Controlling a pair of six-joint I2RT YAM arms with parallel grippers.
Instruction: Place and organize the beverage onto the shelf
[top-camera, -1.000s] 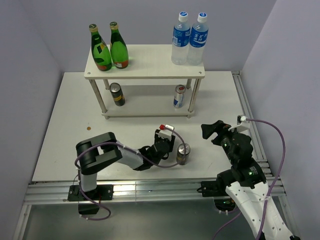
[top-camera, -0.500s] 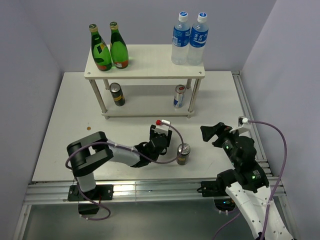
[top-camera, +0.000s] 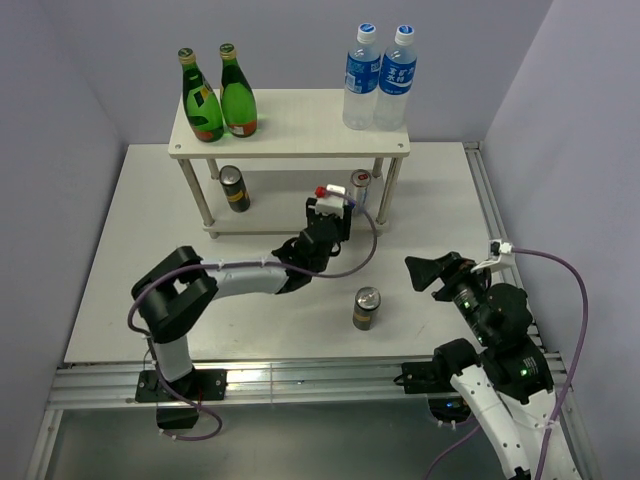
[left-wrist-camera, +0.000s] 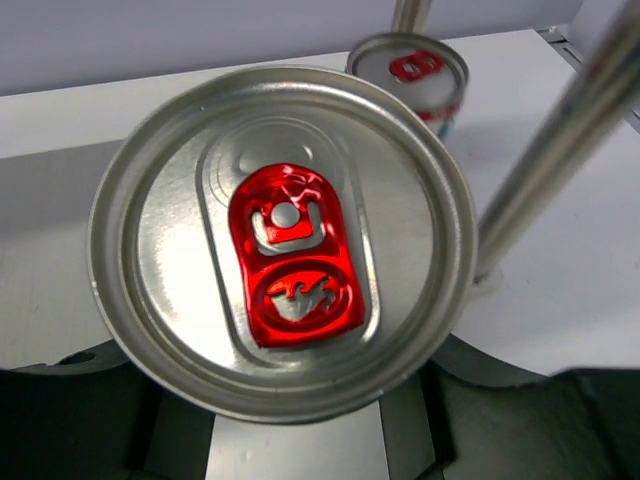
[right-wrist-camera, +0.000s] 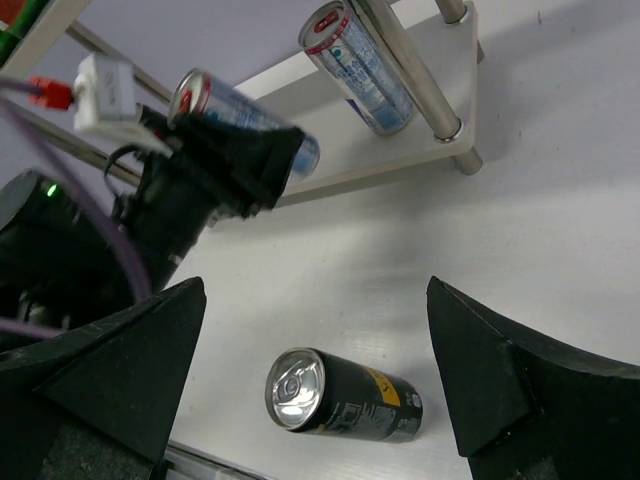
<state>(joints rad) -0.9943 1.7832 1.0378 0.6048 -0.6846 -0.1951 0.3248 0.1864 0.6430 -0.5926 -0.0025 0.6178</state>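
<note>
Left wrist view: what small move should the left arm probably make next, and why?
Probably ease forward, left of the metal leg: the left pincer grips the slim silver can with a red tab at the shelf's lower white board, where the matching silver can stands ahead with room beside it.

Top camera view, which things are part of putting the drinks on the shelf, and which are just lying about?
Job: shelf, left green bottle, right green bottle, shelved dark can, loose dark can on the table, shelved silver can, held silver can in the left gripper.

Also part of the job: left water bottle, right water bottle, both on the shelf top.
</note>
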